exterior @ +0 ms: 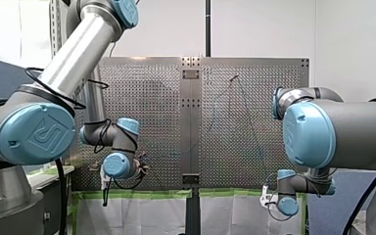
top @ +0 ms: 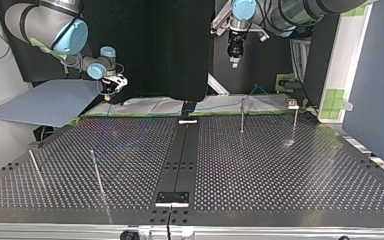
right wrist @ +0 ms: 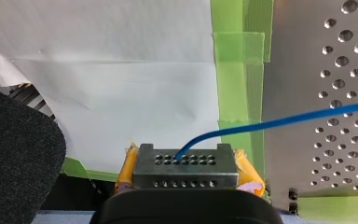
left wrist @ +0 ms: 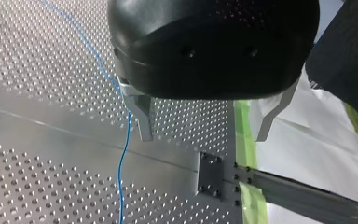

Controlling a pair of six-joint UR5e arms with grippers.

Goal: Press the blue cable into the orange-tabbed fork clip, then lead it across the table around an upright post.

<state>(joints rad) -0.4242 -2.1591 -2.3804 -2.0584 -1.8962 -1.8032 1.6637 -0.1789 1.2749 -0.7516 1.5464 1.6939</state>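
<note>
The blue cable [right wrist: 279, 122] comes out from between the yellow pads of my right gripper [right wrist: 185, 161], which is shut on it just off the table's taped edge. From there it runs over the perforated plate. In the left wrist view the same cable [left wrist: 121, 154] lies on the plate beside one metal finger [left wrist: 143, 119] of my left gripper [left wrist: 205, 135]. That gripper hangs open above the plate with nothing between its fingers. In the top view my right gripper [top: 111, 91] is at the far left and my left gripper [top: 235, 60] high at the far right. I cannot make out an orange-tabbed clip.
Thin upright posts stand on the table: two at the top view's far right [top: 242, 117] [top: 295, 122] and two at its near left [top: 97, 172] [top: 34, 165]. A dark centre strip [top: 180, 160] divides the plate. Green tape [right wrist: 237, 70] and white sheeting [right wrist: 121, 93] line the far edge.
</note>
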